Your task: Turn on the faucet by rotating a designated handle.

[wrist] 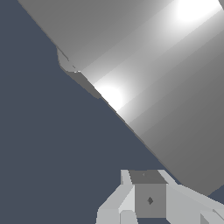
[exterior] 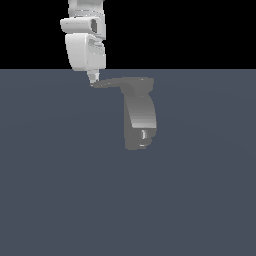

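On the exterior view's left my white arm [exterior: 85, 42] comes down from above, and my end effector [exterior: 93, 79] sits at the far left tip of the handle [exterior: 116, 83], seemingly touching it. I cannot tell whether my fingers are spread or closed; they are too small here, and the wrist view shows only pale finger parts [wrist: 131, 201] against a broad, brightly lit grey surface [wrist: 144, 65] that fills most of that picture.

The handle is a thin, flat grey lever running level from my fingertips rightward to the top of the faucet [exterior: 140, 114]. The faucet stands near the middle of the dark grey desk [exterior: 60, 190], its curved shiny body reaching down toward the near side and ending in a darker base [exterior: 137, 140].
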Controlling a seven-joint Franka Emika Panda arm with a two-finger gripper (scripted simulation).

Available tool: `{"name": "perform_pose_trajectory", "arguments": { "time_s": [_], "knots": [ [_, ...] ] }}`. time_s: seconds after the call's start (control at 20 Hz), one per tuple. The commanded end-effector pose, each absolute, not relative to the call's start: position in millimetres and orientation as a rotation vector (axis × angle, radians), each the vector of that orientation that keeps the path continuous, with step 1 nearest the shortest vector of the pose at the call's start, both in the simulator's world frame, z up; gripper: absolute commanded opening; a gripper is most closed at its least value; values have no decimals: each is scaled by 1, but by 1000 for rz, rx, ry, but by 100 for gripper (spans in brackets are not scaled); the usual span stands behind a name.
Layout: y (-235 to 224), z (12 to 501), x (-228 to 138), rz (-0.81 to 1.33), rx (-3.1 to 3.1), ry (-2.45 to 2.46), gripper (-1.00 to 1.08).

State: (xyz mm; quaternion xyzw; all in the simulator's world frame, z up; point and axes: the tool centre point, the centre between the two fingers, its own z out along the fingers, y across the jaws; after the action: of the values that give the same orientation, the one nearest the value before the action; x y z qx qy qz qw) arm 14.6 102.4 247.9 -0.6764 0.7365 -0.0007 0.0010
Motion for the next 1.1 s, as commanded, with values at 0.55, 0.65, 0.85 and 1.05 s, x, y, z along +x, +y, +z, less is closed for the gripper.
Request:
{"name": "perform_pose_trajectory", "arguments": {
  "time_s": [0.55,0.65,0.85,1.05],
  "knots": [
    [87,248,-14,-1,-2125,2312,-100],
    [84,248,-19,-1,-2125,2312,-100],
    [76,248,-29,-1,-2126,2312,-100],
    [69,248,-40,-1,-2126,2312,-100]
  ]
}}
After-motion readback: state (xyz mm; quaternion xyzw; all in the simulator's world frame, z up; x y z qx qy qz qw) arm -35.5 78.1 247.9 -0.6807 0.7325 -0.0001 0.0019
